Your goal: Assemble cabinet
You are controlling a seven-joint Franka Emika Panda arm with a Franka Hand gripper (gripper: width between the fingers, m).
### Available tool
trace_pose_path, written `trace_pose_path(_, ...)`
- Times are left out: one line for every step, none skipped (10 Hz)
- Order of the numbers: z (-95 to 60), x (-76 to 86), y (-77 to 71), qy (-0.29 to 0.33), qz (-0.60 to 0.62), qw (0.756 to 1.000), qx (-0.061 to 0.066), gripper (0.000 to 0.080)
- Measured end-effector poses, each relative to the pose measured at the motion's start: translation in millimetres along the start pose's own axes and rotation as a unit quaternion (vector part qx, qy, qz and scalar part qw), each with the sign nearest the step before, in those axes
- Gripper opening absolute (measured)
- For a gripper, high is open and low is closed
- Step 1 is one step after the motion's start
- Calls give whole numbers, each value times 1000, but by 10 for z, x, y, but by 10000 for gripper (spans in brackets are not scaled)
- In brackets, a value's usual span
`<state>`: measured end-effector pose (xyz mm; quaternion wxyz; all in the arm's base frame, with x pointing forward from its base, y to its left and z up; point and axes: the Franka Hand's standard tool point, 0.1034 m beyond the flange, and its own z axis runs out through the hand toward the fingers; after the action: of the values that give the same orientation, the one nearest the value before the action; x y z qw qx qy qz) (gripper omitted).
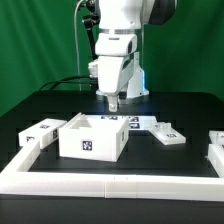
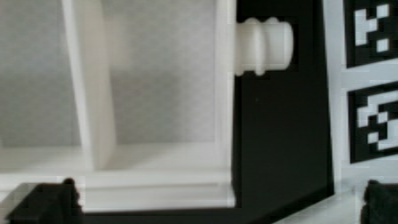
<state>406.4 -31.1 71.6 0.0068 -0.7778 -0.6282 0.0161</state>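
The cabinet (image 1: 92, 137) is an open-topped white box with black-and-white tags on its front, standing at the table's middle. My gripper (image 1: 113, 100) hangs just above its far right corner. It is open and empty. In the wrist view the cabinet's white wall and an inner panel (image 2: 98, 90) fill most of the picture. A ribbed white peg (image 2: 263, 48) sticks out from the wall's side. My gripper (image 2: 210, 205) shows only its two dark fingertips (image 2: 45, 200) at the frame's edge, wide apart, with nothing between them.
A loose white tagged piece (image 1: 38, 132) lies at the exterior view's left of the cabinet, another (image 1: 165, 133) at its right. The marker board (image 1: 133, 122) lies behind the cabinet, and its tags (image 2: 370, 120) show in the wrist view. A white border rail (image 1: 110, 182) runs along the front.
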Motion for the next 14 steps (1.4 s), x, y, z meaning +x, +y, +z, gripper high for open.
trace_pose_path(53, -26, -24, 0, 1, 1000, 4, 798)
trace_pose_path(104, -39, -36, 1, 3, 1000, 5, 798)
trace_pose_path(164, -47, -45, 2, 5, 1000, 6, 798)
trace_pose_path(231, -57, -64, 3, 6, 1000, 10, 798)
trace_pose_path(291, -64, -70, 4, 8, 1000, 13, 798)
trace_pose_path(360, -58, -80, 5, 11, 1000, 15, 798)
trace_pose_path(418, -52, -97, 5, 12, 1000, 19, 798)
trace_pose_path(445, -52, -114, 5, 12, 1000, 22, 798)
trace_pose_path(460, -52, -123, 5, 12, 1000, 24, 798)
trace_pose_path(464, -52, -127, 5, 12, 1000, 24, 798)
trace_pose_path(464, -52, -126, 5, 12, 1000, 24, 672)
trace_pose_path(465, -52, -129, 5, 12, 1000, 24, 535)
trace_pose_path(465, -52, -129, 5, 12, 1000, 24, 535)
trace_pose_path(465, -52, -130, 5, 12, 1000, 24, 345)
